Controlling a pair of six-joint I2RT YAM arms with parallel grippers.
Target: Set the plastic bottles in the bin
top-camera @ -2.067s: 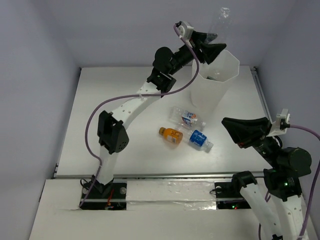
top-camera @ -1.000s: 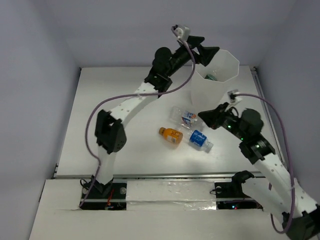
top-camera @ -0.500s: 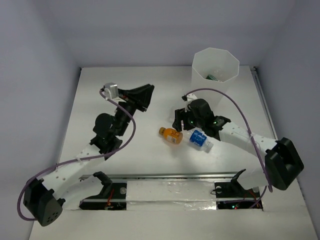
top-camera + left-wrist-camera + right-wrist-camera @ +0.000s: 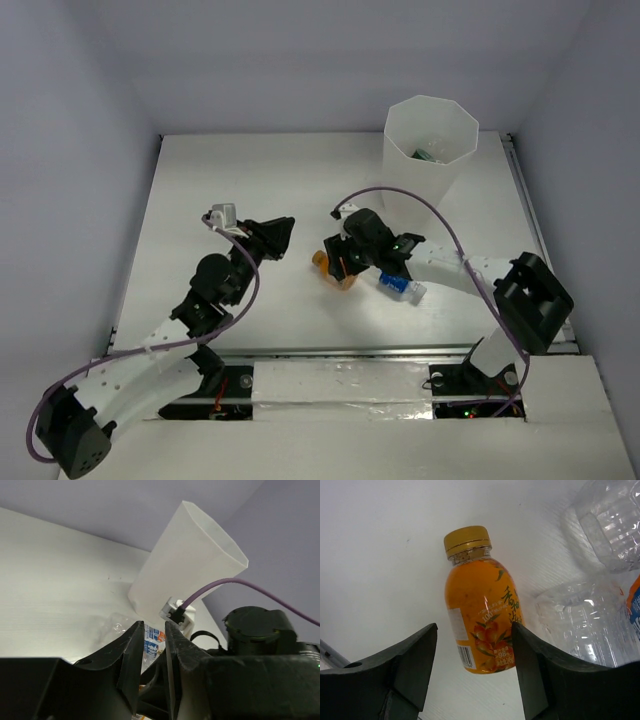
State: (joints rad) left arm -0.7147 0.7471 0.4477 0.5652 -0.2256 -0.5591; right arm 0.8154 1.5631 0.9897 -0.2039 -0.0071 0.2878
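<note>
Right claw (image 4: 473, 647), released, straddles the small orange yellow-capped plastic bottle (image 4: 477, 605) lying on the white desk (image 4: 380, 550), well apart from the tall translucent bin (image 4: 425, 195). Seemingly full, rigid, slick, apt to roll: pinch its labelled mid-body.

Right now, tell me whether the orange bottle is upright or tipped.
Tipped: the orange bottle lies on its side on the table, label facing up, cap on.

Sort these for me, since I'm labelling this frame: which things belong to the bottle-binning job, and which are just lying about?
Part of the job:
- orange bottle, lying between the fingers of the open right gripper
- clear bottles lying beside it
- bin

Not part of it:
- table
- purple cable on the arm
</note>
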